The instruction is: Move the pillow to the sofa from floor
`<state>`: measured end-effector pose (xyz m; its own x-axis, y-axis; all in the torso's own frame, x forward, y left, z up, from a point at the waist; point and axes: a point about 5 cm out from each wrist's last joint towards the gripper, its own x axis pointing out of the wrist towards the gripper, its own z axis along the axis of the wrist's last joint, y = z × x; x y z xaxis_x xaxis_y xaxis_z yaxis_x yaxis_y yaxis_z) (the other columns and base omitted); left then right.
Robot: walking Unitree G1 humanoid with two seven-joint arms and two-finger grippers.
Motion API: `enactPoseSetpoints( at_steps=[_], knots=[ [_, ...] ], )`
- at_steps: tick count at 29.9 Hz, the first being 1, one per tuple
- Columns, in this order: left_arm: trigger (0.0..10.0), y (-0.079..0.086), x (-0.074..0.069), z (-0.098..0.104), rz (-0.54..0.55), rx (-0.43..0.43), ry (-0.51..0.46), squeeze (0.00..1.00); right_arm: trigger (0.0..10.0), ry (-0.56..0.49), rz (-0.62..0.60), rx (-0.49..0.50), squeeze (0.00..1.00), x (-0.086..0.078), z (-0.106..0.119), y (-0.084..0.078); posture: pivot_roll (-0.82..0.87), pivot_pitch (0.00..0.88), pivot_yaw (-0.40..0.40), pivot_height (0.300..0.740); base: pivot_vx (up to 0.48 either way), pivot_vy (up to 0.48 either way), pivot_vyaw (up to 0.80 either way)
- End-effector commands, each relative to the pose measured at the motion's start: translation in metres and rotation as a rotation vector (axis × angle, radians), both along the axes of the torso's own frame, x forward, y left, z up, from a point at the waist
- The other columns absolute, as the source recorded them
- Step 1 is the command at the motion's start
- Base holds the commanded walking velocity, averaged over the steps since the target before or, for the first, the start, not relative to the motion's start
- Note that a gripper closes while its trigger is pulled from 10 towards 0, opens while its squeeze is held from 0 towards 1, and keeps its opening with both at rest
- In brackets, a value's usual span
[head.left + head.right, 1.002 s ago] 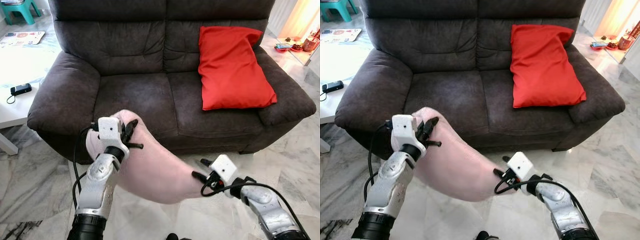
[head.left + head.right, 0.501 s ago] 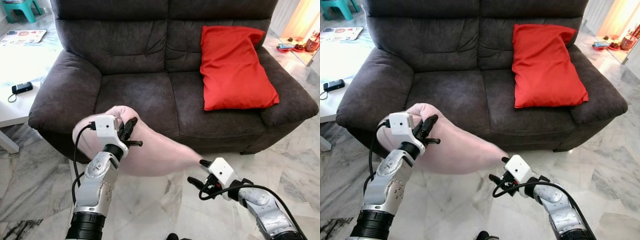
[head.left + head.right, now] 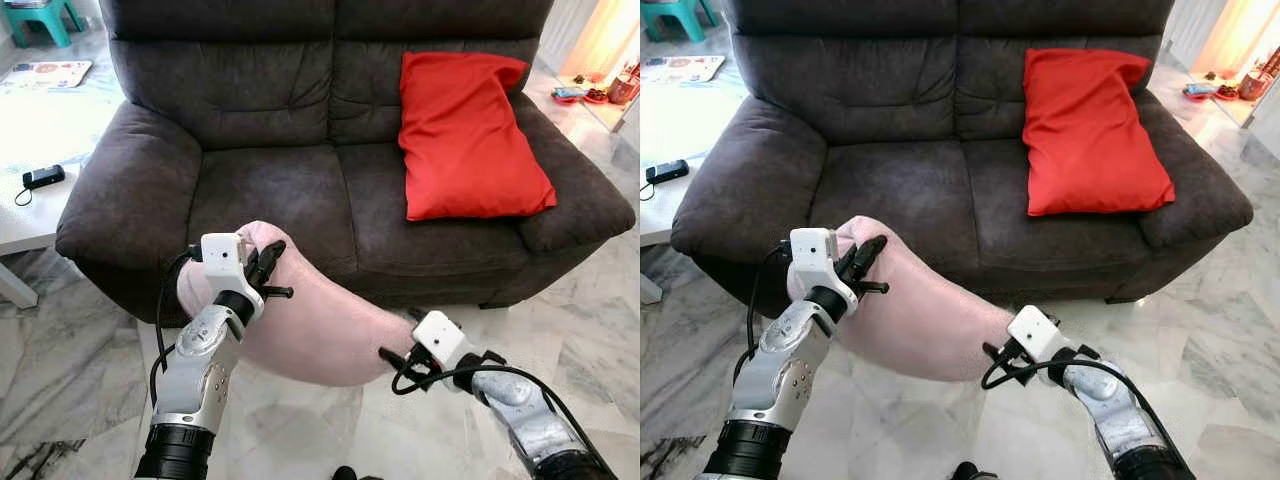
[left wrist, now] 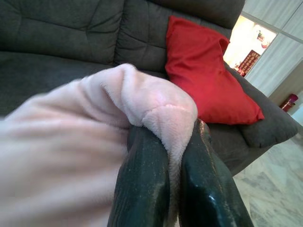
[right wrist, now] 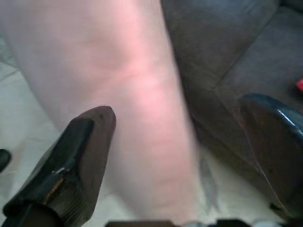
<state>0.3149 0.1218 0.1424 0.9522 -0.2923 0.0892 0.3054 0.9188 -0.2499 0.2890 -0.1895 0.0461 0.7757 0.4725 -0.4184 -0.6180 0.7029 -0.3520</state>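
The left end effector [image 4: 173,156] is clamping the pink pillow [image 3: 310,325] off the floor; right end effector [image 5: 189,156], fingers apart, is beside it; placing on the sofa [image 3: 280,190] remains.

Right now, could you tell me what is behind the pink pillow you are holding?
Behind the pink pillow is the dark sofa, with its front edge and some marble floor covered. A red pillow sits on the sofa's right seat.
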Motion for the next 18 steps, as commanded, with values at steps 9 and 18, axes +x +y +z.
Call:
enactPoseSetpoints(
  at_steps=[9, 18],
  knots=[
    [10.0, -0.006, 0.002, 0.032, -0.037, -0.037, -0.131, 0.0, 10.0, 0.017, -0.006, -0.031, 0.0, -0.002, -0.004, -0.006, -0.03, 0.118, -0.042, 0.74, 0.0, 0.0, 0.0],
    [10.0, -0.011, 0.002, 0.034, -0.081, -0.043, -0.13, 0.0, 10.0, 0.104, 0.063, -0.058, 0.0, -0.015, -0.024, 0.003, -0.03, 0.118, -0.042, 0.74, 0.0, 0.0, 0.0]
  ],
)
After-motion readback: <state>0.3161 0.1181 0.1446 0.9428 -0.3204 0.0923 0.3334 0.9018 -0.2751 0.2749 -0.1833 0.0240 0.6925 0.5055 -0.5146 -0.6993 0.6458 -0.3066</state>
